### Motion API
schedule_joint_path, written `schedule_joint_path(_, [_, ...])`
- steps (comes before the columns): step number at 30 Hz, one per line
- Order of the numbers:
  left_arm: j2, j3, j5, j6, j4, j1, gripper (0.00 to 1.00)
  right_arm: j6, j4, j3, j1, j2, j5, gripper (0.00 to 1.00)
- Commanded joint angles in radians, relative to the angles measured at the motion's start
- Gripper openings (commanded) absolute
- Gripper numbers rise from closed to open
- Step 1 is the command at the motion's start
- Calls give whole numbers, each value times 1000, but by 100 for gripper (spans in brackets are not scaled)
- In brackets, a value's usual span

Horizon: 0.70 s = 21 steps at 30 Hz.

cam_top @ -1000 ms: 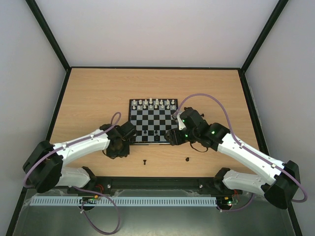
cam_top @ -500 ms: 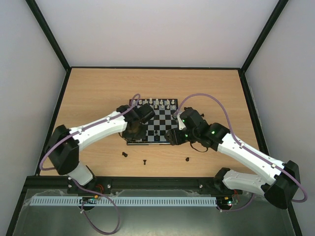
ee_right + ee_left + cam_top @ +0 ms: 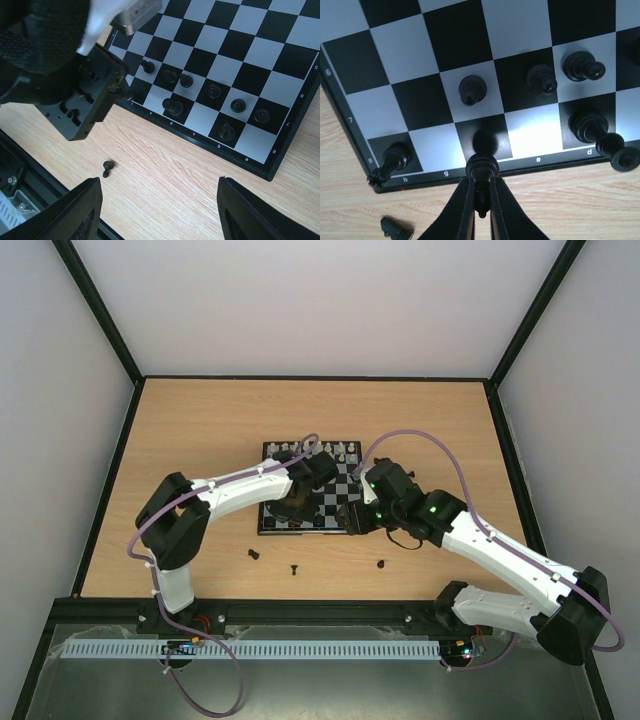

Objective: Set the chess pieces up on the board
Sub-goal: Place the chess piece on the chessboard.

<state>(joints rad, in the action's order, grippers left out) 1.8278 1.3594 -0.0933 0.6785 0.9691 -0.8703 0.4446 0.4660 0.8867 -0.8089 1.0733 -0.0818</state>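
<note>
The board (image 3: 327, 483) lies mid-table, with white chess pieces (image 3: 320, 449) lined along its far row. Several black chess pieces (image 3: 472, 90) stand on the two near rows. My left gripper (image 3: 299, 504) hangs over the board's near edge, shut on a black chess piece (image 3: 481, 170) whose round base faces the board (image 3: 455, 35). My right gripper (image 3: 352, 521) hovers at the board's near right corner, over bare wood. Its fingers (image 3: 82, 212) stand wide apart with nothing between them, so the right gripper (image 3: 157, 210) is open.
Loose black pieces lie on the wood in front of the board: one (image 3: 253, 554) at the left, one (image 3: 295, 568) in the middle, one (image 3: 381, 564) at the right. The left gripper's body (image 3: 82, 100) sits close to the right camera. A black frame rail (image 3: 320, 612) runs along the near edge.
My left arm has swung from the table left of the board onto the board's near rows, still shut on its piece. A loose black piece shows where it was. The right arm has not moved.
</note>
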Motion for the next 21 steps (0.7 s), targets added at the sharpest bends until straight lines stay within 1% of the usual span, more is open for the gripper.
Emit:
schedule_joint_path(1, [32, 38, 3, -33, -2, -4, 4, -13, 16, -10, 5, -4, 7, 63])
schedule_joint_path(12, [70, 47, 1, -43, -24, 6, 7, -13, 16, -10, 4, -6, 3, 63])
schedule_joint_path(21, [68, 26, -2, -44, -32, 17, 10, -14, 15, -12, 4, -2, 0, 64])
